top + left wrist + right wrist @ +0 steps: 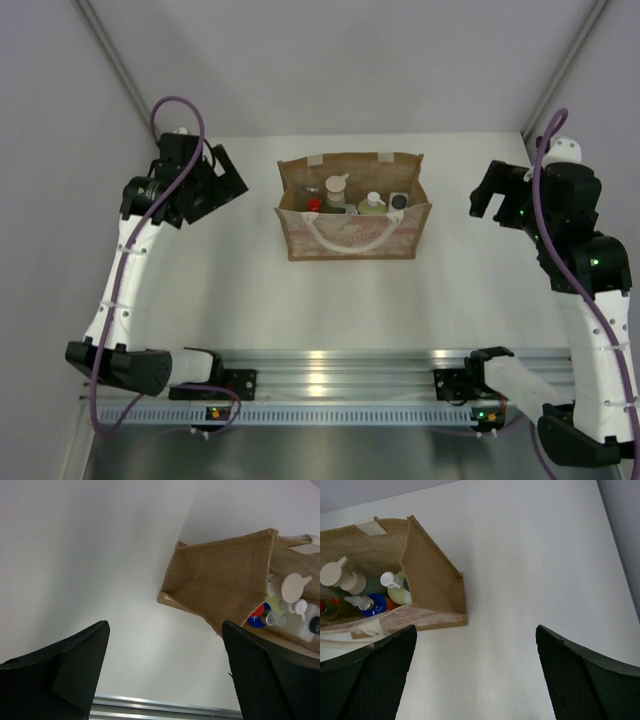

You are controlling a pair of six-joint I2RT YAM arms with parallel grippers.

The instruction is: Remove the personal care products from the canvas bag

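Observation:
The tan canvas bag [350, 240] stands upright at the middle of the table, its cream handle hanging over the front wall. Inside stand the beige-pump bottle [335, 188], the pale-green white-capped bottle [372, 205], a dark-capped bottle [399, 201] and a red cap [314, 204]. The left wrist view shows the bag [225, 580], the pump [295, 585] and a blue cap [257, 623]. The right wrist view shows the bag [430, 580], pump [340, 575], pale-green bottle [395, 589] and blue cap [375, 604]. My left gripper [225, 180] [165, 627] is open and empty, left of the bag. My right gripper [487, 195] [475, 630] is open and empty, to its right.
An aluminium rail [340, 365] runs along the table's near edge between the arm bases and also shows in the left wrist view [150, 707]. Grey walls close the table at the back and both sides. White tabletop lies between each gripper and the bag.

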